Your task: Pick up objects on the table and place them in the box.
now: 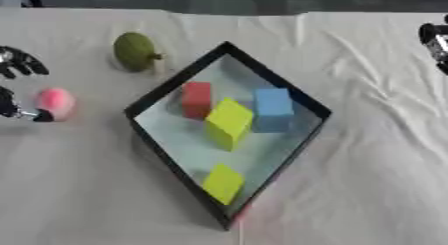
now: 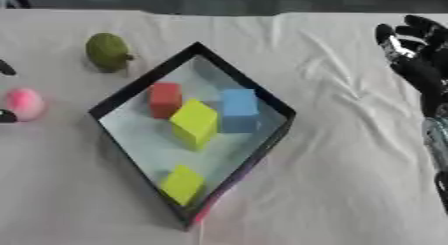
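Now left hand (open) beside pink ball

No writing, label, brand, number or sign can be read anywhere in either view. The blocks in the box have plain coloured faces, and the cloth on the table bears no print.

The left hand is seen at the left edge with fingers spread, while the right hand is held open at the upper right.
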